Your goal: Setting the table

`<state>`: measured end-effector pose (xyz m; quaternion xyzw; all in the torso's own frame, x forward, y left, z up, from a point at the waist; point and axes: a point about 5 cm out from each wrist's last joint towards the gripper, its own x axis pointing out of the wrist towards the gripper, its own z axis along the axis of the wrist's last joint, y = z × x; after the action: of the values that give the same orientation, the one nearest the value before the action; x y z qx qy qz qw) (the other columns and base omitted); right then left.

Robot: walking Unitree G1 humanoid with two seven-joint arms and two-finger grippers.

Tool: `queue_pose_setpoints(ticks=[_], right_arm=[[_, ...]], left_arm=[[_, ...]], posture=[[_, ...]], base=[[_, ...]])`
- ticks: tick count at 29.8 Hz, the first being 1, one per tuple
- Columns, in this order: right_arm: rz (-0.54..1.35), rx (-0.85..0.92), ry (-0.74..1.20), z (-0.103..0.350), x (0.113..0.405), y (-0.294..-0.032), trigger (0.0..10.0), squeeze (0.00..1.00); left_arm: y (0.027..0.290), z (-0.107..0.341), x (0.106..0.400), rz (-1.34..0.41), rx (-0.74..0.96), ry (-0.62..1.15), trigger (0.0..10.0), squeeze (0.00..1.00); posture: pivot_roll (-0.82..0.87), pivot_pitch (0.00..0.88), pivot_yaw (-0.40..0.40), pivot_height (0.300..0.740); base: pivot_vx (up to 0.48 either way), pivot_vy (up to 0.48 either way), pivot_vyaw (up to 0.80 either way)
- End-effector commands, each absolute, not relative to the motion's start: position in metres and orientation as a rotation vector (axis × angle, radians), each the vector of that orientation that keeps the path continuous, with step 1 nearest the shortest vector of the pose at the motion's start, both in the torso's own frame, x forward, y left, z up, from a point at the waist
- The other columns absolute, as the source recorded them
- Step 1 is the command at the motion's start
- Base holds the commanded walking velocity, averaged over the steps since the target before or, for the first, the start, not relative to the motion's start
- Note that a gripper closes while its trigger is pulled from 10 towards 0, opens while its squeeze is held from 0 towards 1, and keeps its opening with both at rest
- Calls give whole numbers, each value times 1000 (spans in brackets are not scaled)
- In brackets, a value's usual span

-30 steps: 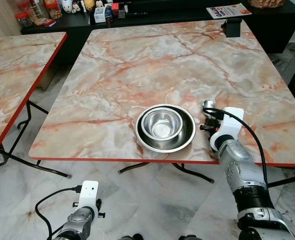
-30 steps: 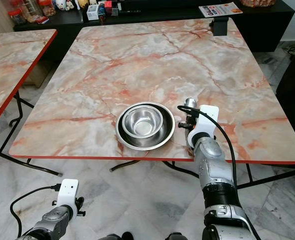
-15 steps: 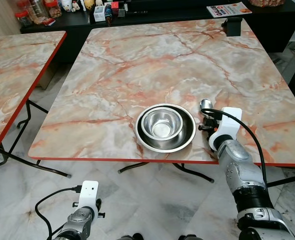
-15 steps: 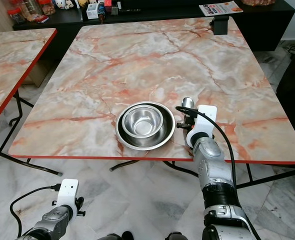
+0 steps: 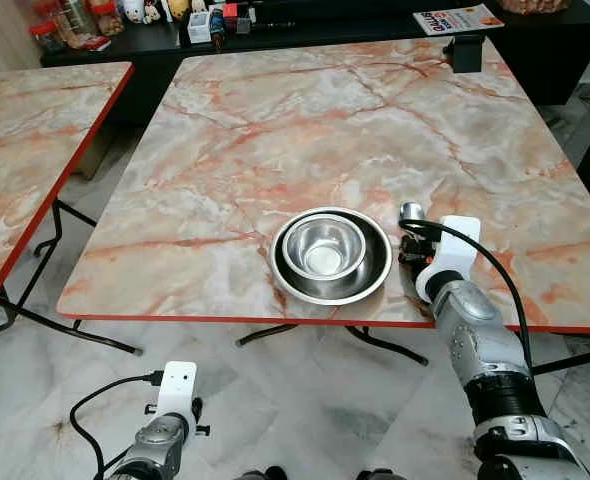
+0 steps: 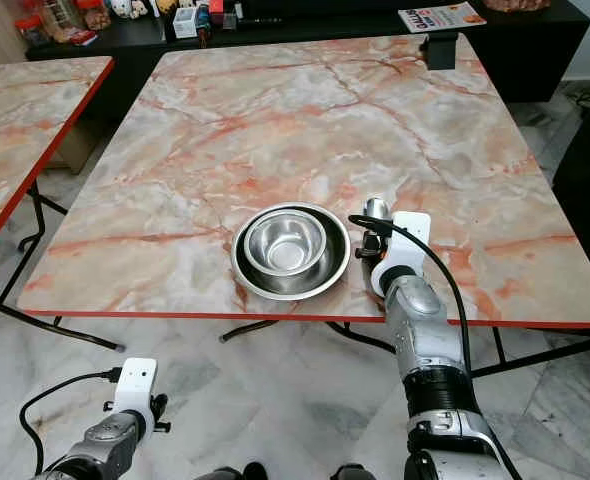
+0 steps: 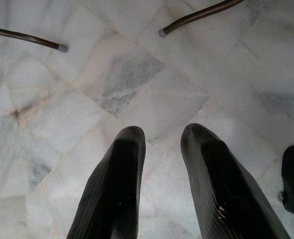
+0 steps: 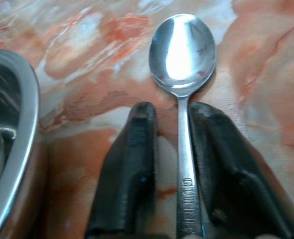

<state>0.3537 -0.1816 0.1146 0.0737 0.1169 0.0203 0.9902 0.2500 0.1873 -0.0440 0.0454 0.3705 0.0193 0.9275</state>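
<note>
Two nested steel bowls (image 5: 332, 255) are sitting near the counter's (image 5: 275, 130) front edge in the left eye view, and the right pincer (image 5: 407, 240) is resting just beside them, a spoon (image 5: 410, 212) sticking out beyond it. Right wrist view: the spoon's handle is lying between slightly spread fingers (image 8: 132, 164); whether they are pinching it, I cannot tell. Left wrist view: the left pincer (image 7: 159, 137) is hanging spread over the floor (image 7: 137, 74).
</note>
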Motion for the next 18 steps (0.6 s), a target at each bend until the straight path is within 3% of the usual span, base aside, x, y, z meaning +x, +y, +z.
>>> queue_pose_setpoints(ticks=[1, 12, 13, 14, 15, 18], right_arm=[[46, 143, 244, 113, 354, -179, 10000, 1000], [22, 129, 121, 133, 358, -184, 10000, 1000], [14, 114, 96, 138, 358, -185, 10000, 722], [14, 114, 96, 138, 358, -185, 10000, 722], [6, 101, 66, 143, 359, -186, 10000, 0], [-10, 86, -5, 156, 360, -189, 10000, 0]], left_arm=[[191, -48, 245, 49, 106, 790, 10000, 0], [191, -48, 245, 48, 105, 790, 10000, 0], [191, -48, 245, 48, 105, 789, 10000, 0], [191, -48, 245, 48, 105, 789, 10000, 0], [191, -48, 245, 47, 105, 789, 10000, 0], [191, -48, 245, 48, 104, 788, 10000, 0]], posture=[[-67, 152, 100, 740], [-67, 152, 100, 740], [-67, 152, 100, 740], [-67, 152, 100, 740], [-67, 152, 100, 740], [-68, 141, 101, 740]], base=[[0, 0, 0], [0, 0, 0], [0, 0, 0], [0, 0, 0], [0, 0, 0], [0, 0, 0]])
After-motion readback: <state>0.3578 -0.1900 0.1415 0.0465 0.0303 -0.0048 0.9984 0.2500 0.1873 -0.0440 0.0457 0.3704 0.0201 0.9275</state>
